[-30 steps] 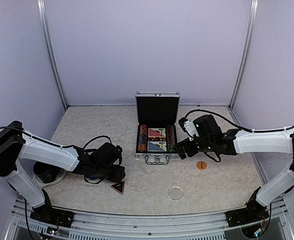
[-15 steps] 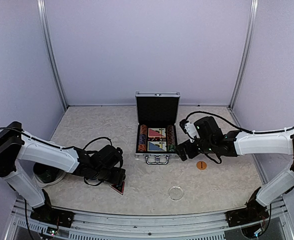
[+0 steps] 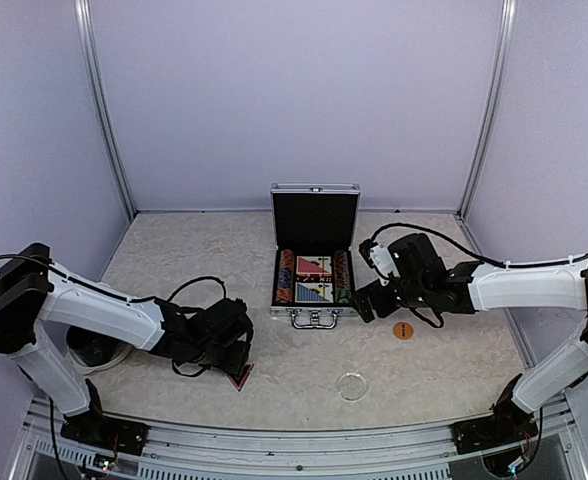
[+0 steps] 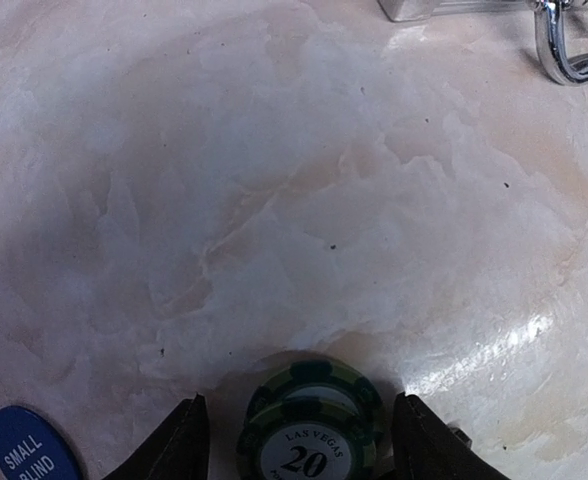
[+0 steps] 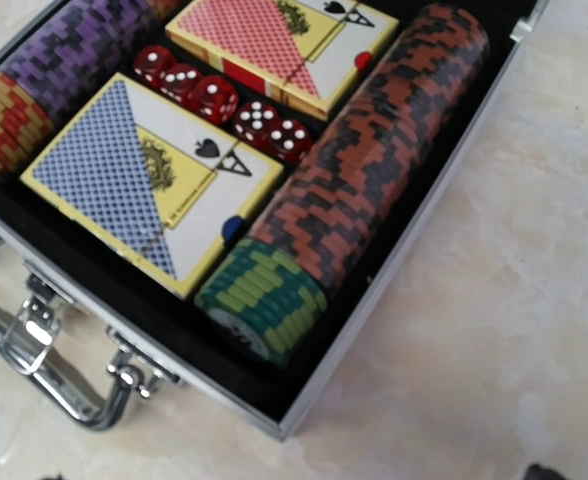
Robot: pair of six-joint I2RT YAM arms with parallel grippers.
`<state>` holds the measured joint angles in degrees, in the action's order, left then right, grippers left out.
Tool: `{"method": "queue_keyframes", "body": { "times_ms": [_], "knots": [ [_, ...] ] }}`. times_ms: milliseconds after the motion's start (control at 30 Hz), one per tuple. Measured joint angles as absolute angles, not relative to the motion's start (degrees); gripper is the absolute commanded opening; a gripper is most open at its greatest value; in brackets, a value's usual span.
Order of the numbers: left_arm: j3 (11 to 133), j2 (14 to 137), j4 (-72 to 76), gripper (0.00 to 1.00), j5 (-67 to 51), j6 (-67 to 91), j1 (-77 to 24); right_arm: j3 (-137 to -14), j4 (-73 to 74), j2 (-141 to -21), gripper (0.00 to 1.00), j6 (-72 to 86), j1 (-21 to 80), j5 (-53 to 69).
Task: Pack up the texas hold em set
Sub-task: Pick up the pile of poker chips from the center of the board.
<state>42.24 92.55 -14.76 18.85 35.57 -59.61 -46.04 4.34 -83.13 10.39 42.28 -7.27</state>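
I am working the left claw (image 4: 297, 408) over a short stack of round green poker chips with pale edge stripes (image 4: 311, 440), its top face reading LAS VEGAS 20. The stack is lying flat on the marbled beige table (image 4: 294, 200), in front of and to the left of the small silver aluminium case (image 3: 314, 305), whose chrome handle (image 4: 574, 50) is showing at the far corner of the left wrist view. The claw is standing spread, one black finger (image 4: 184, 445) on each side of the stack. A sliver of table is showing between pad and rim on both sides, so it is pinching nothing.

I am judging these chips to be light, stiff and smooth-rimmed. The lower one is sitting slightly off-centre, so a high pinch is likely to lift only the top chip. I am planning to grip across opposite rims, low against the table.

A round blue button marked SMALL BLIND (image 4: 29, 455) is lying on that same side of the case, a little farther out. The right claw (image 3: 366, 300) is hovering at the case's right front corner, looking down on the green chips ending the right-hand row (image 5: 264, 300). It is spread wide.
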Motion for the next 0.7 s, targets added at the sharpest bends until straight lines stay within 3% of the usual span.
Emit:
{"method": "queue_keyframes", "body": {
  "times_ms": [133,333,700],
  "knots": [
    [42.5,93.0,-14.8,0.52,19.5,36.2,-59.8,-46.0,4.3,-83.1,0.99,10.4,42.3,-7.2],
    [42.6,93.3,-14.6,0.32,20.5,36.9,-60.5,-46.0,4.4,-83.1,0.99,10.4,42.3,-7.2],
    [43.2,93.3,-15.7,0.3,20.9,37.0,-60.7,-46.0,4.4,-82.7,0.99,10.4,42.3,-6.7]
  ]
}}
